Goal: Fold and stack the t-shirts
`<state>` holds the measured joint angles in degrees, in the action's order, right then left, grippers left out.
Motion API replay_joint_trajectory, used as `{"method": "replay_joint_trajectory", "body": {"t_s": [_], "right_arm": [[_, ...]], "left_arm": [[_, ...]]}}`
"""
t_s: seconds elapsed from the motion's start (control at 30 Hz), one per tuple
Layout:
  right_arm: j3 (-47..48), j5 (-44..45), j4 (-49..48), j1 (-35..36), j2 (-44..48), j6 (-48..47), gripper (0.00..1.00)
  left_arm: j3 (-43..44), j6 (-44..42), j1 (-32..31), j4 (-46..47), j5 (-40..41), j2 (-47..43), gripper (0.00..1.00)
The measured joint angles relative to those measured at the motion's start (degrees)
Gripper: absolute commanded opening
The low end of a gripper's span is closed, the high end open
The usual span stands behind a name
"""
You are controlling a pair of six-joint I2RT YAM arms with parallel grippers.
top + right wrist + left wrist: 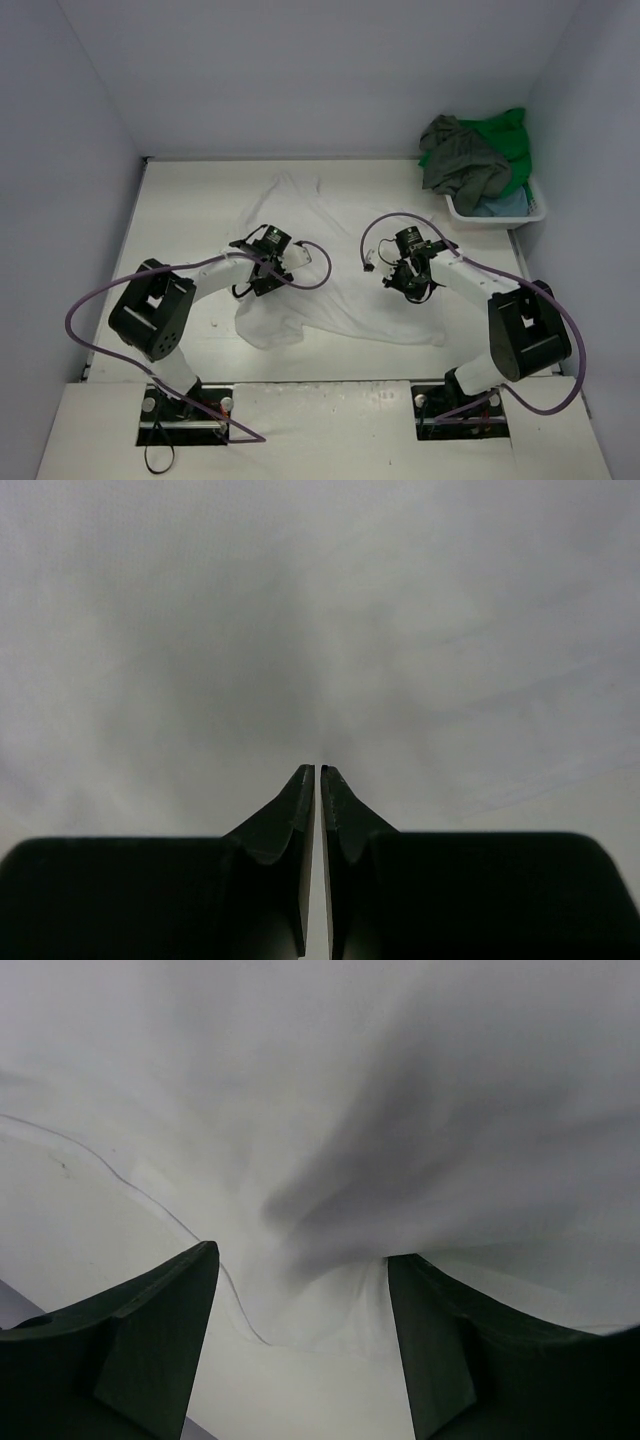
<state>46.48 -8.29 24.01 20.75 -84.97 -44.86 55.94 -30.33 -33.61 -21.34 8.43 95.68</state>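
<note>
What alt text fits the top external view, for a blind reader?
A white t-shirt lies spread on a white table, with the left tool and right tool down on it. At the far right, a white basket holds a grey-olive shirt, a green shirt and a light blue shirt.

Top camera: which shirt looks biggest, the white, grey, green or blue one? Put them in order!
1. white t-shirt, spread out
2. grey t-shirt
3. green t-shirt, close to the grey
4. blue t-shirt, mostly buried
Those three are piled together, so only visible parts count.
</note>
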Motion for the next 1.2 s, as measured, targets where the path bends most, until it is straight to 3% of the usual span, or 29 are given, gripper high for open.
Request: {"method": "replay_joint_trajectory", "body": {"t_s": [0.5, 0.6, 0.67, 0.8, 1.2], "right_arm": [[4.5, 0.0, -0.4, -2.7, -0.7, 1.0, 0.05], [4.6, 0.0, -0.5, -2.7, -0.9, 1.8, 0.06], [4.6, -0.1, -0.5, -2.7, -0.9, 2.4, 0.06], [4.6, -0.5, -0.5, -1.9, -0.4, 3.3, 0.07], [-0.1, 0.0, 0.6, 11.2, 12.1, 5.4, 0.26]], "left_arm": [[1.2, -0.2, 10.6, -0.9, 0.9, 1.0, 0.64], [0.9, -0.2, 12.2, -2.2, 0.9, 0.5, 0.68], [0.9, 0.0, 12.4, -3.2, 0.9, 0.2, 0.76], [0.9, 1.0, 12.4, -6.4, -0.6, -1.7, 0.79], [1.2, 1.4, 11.9, -15.8, -7.7, -28.1, 0.85]]}}
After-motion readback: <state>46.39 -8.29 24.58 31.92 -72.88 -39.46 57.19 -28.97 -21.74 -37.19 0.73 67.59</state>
